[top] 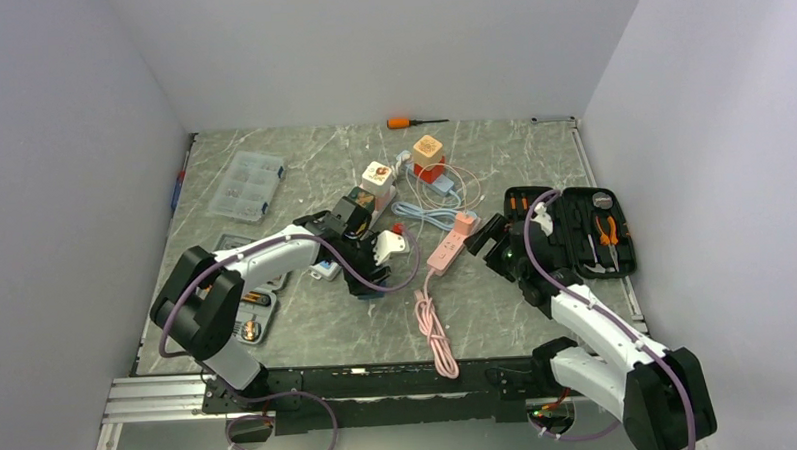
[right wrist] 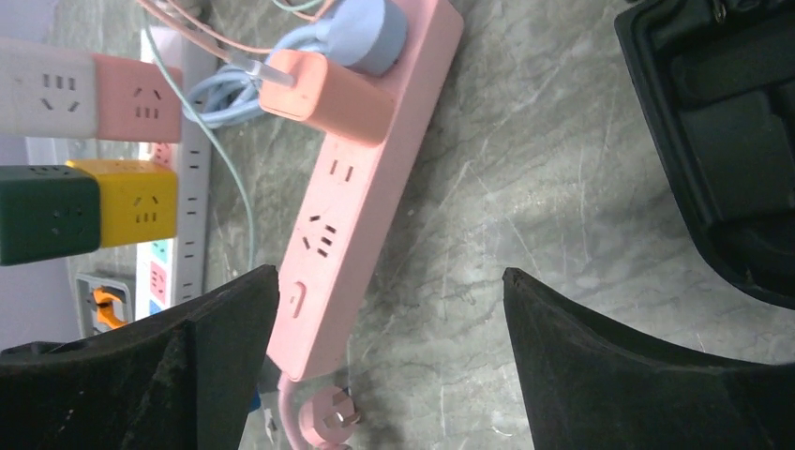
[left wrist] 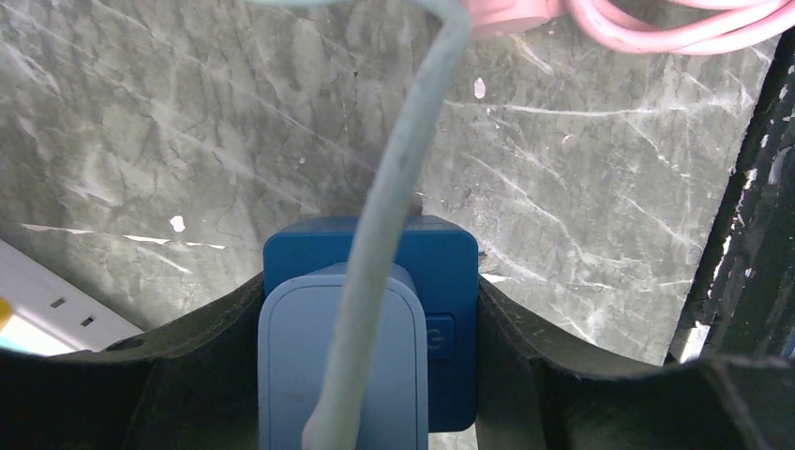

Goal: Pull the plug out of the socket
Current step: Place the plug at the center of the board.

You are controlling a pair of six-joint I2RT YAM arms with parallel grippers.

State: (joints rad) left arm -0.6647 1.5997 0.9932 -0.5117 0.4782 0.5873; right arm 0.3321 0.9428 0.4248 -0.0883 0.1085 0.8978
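Note:
My left gripper (left wrist: pixel 370 291) is shut on a dark blue socket block (left wrist: pixel 450 281), one finger on each side. A light blue plug (left wrist: pixel 300 366) sits in the block, and its pale cable (left wrist: pixel 412 150) runs away across the table. In the top view the left gripper (top: pixel 369 281) is low over the table, left of a pink power strip (top: pixel 447 251). My right gripper (right wrist: pixel 389 277) is open and empty, beside the far end of the pink strip (right wrist: pixel 356 206). The strip holds a salmon plug (right wrist: pixel 323 94) and a round light blue plug (right wrist: pixel 361 33). The right gripper (top: pixel 490 240) is just right of the strip.
A black tool case (top: pixel 585 228) lies open at the right. Cube sockets (top: pixel 427 154) and cables crowd the middle back. A clear organiser box (top: pixel 246 185) and a grey tray (top: pixel 247 310) are on the left. An orange screwdriver (top: pixel 411 121) lies at the back wall. The strip's pink cord (top: pixel 433 334) coils near the front.

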